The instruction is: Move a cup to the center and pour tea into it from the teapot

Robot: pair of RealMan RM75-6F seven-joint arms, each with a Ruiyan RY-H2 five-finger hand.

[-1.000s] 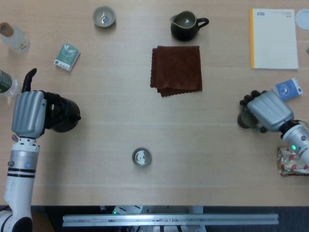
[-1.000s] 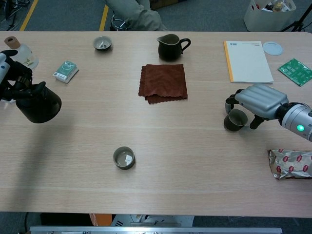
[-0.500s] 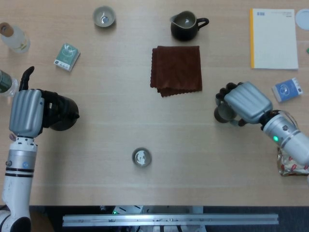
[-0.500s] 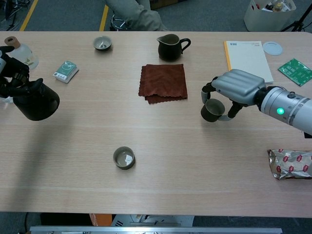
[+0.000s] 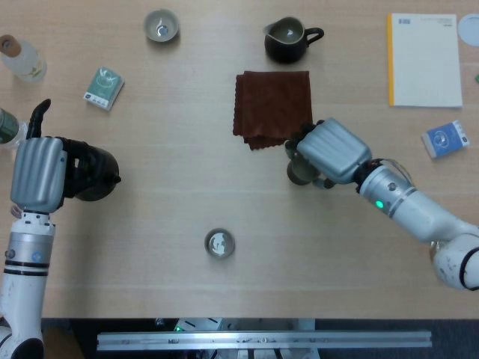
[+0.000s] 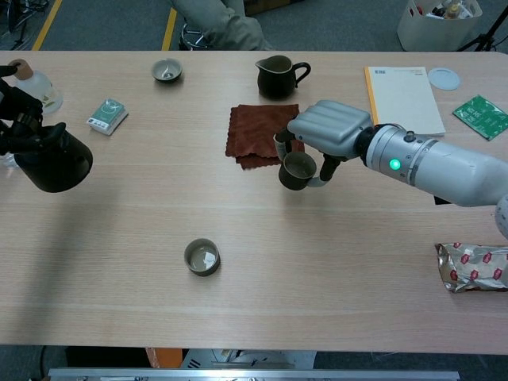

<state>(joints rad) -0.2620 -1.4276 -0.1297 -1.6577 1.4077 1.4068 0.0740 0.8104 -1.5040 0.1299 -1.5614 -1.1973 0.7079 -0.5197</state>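
Now gripping a small dark olive ceramic cup (image 6: 298, 171) in the right robot hand (image 6: 327, 130), fingers wrapped round its sides, just off the lower right corner of the folded brown cloth (image 6: 264, 132), near the middle of the pale wooden desk (image 6: 317, 262). Cannot tell whether the cup touches the desk or hangs just above it. At the far left edge, holding a round black teapot (image 6: 53, 160) in the left robot hand (image 5: 37, 175), fingers closed around it, raised off the desk with its shadow below. Lying toward the front, well apart from both, a second small olive cup (image 6: 202, 257) with a pale inside. Standing along the back, a third small cup (image 6: 167, 71) and a dark green handled pitcher (image 6: 277, 77). Resting to the right, a cream notebook with a yellow spine (image 6: 402, 100).
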